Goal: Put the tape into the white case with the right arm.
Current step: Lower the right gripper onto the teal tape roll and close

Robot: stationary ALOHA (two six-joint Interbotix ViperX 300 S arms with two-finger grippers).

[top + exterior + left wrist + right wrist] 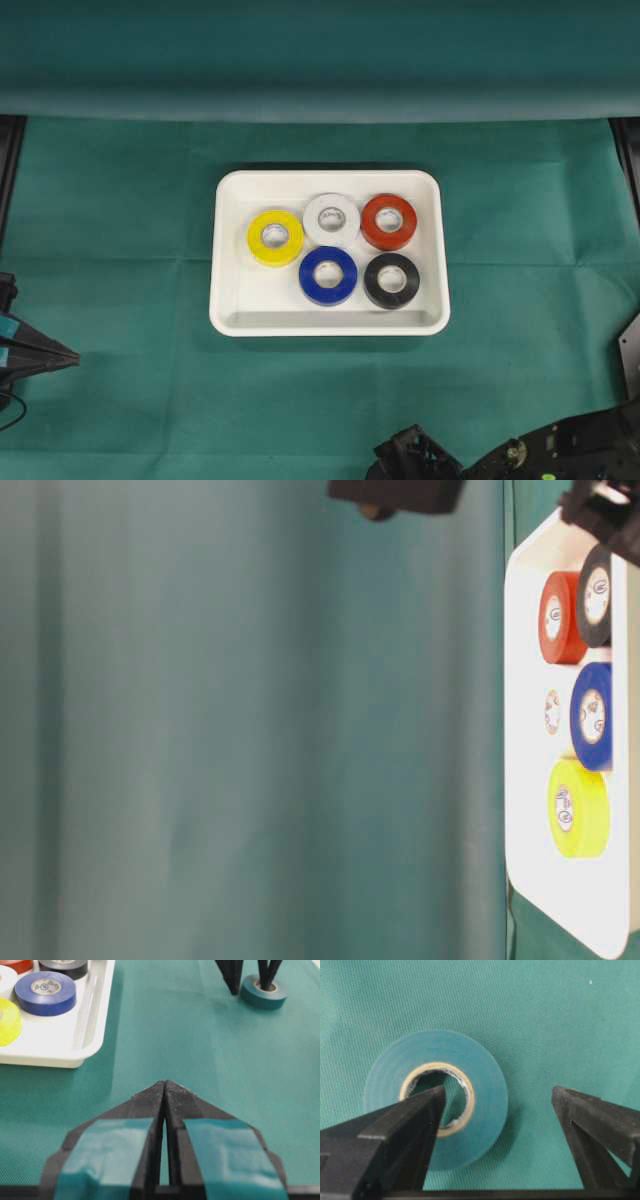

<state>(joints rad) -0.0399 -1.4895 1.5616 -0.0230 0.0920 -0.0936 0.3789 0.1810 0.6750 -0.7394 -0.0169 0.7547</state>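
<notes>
Teal tape, a flat roll of glossy plastic with a pale cardboard core (436,1097), lies on the green cloth-covered table (200,1045), outside the white case and right under the right arm's two-pronged black gripper (497,1105). One pointed finger (410,1120) reaches into the roll's centre hole, the other (590,1115) stands outside the rim on bare cloth, so the roll's wall sits between them. The jaws stand wide apart and are not pressing the tape; nothing is gripped.

Seen from the left wrist camera, that gripper (250,975) points down at the roll, and the shallow glossy white rectangular plastic tray (95,1015) lies well away to one side of it. Five rolls rest flat inside the tray: yellow (275,238), white (331,219), red (388,222), blue (328,275) and black (392,280).

The left gripper, black with teal tape strips on its fingers (164,1091), sits near the tray's corner with its tips pressed together, holding nothing.
</notes>
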